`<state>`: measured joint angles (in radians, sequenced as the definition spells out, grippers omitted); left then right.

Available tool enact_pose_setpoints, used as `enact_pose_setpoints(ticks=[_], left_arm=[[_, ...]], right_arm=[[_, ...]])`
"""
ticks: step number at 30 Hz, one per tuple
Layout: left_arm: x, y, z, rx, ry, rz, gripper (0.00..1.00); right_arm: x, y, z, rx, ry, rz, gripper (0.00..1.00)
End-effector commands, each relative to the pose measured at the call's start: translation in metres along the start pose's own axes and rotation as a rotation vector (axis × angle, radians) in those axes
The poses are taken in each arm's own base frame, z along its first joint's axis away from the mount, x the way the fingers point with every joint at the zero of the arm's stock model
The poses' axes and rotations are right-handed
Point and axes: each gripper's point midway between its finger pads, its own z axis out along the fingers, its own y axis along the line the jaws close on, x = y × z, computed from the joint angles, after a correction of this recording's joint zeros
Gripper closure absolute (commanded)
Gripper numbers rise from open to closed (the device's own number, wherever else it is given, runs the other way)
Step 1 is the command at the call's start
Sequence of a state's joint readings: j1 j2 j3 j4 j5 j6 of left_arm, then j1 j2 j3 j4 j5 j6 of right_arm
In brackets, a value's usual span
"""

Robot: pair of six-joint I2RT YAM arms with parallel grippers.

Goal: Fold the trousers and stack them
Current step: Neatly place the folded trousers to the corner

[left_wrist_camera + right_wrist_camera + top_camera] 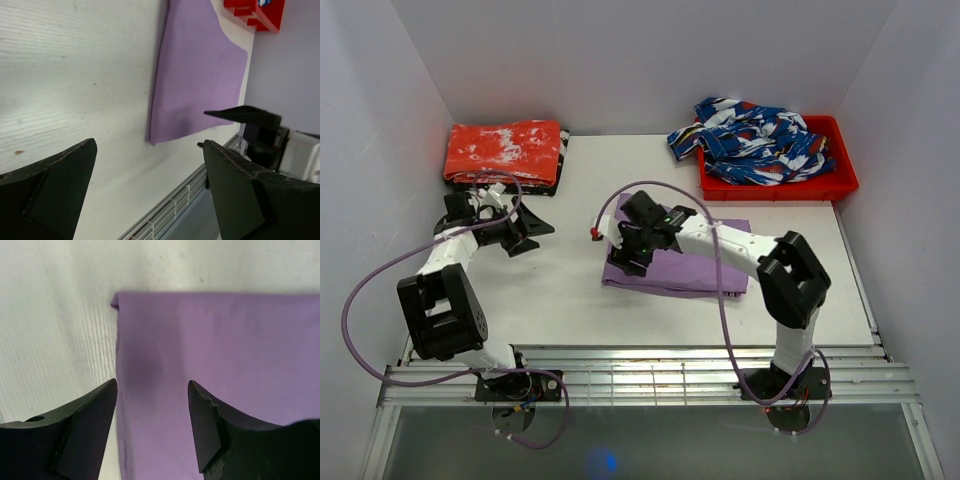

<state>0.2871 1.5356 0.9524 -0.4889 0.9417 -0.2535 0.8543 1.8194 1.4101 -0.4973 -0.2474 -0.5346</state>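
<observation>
Bare table (570,290) was noted between the arms, open from the near rail to the back wall. The far-left corner was taken by the red-orange cloth (505,150), the far-right by the red bin (780,190), heaped with the patterned garment (755,140). The trousers (670,270) were overhung at their left end by the right gripper (623,255), jaws apart.

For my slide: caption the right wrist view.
Right gripper, fingers open, above the folded trousers' edge on the table.

The trousers (665,275) lie at the middle of the table (570,290). A cloth (503,152) sits back left, and a tray (780,188) holding a garment (750,140) sits back right.
</observation>
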Motion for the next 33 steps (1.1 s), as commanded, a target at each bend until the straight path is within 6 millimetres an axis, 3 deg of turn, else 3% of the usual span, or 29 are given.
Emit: enact_pose_setpoints(ticks=[1, 4, 9, 14, 17, 19, 21, 27, 29, 33], left_arm=[[-0.021, -0.005, -0.023, -0.040, -0.118, 0.060, 0.02], [-0.029, -0.005, -0.032, -0.094, -0.169, 0.098, 0.02], [-0.022, -0.004, -0.034, -0.103, -0.177, 0.093, 0.02], [-0.013, 0.005, -0.031, -0.122, -0.153, 0.081, 0.02], [0.000, 0.010, -0.027, -0.115, -0.128, 0.054, 0.02], [0.011, 0.012, -0.024, -0.095, -0.113, 0.027, 0.02], [0.019, 0.012, -0.020, -0.069, -0.104, -0.025, 0.02], [0.037, 0.014, 0.007, -0.055, -0.086, -0.115, 0.02], [0.035, 0.001, 0.021, -0.036, -0.087, -0.109, 0.02], [0.035, -0.020, 0.051, -0.007, -0.069, -0.138, 0.02]], right_arm=[[-0.032, 0.001, 0.022, 0.060, -0.022, -0.024, 0.36], [-0.032, 0.018, 0.046, 0.035, 0.003, -0.039, 0.37], [-0.023, 0.030, 0.077, 0.044, 0.052, -0.071, 0.37], [0.003, 0.022, 0.097, 0.106, 0.131, -0.077, 0.37], [0.015, 0.013, 0.102, 0.147, 0.164, -0.095, 0.46], [0.015, 0.012, 0.103, 0.155, 0.161, -0.104, 0.73], [0.006, 0.010, 0.099, 0.161, 0.139, -0.105, 0.92], [-0.053, 0.005, 0.062, 0.151, -0.058, -0.071, 0.92], [-0.073, -0.001, 0.047, 0.170, -0.136, -0.064, 0.92], [-0.087, -0.009, 0.034, 0.198, -0.205, -0.044, 0.92]])
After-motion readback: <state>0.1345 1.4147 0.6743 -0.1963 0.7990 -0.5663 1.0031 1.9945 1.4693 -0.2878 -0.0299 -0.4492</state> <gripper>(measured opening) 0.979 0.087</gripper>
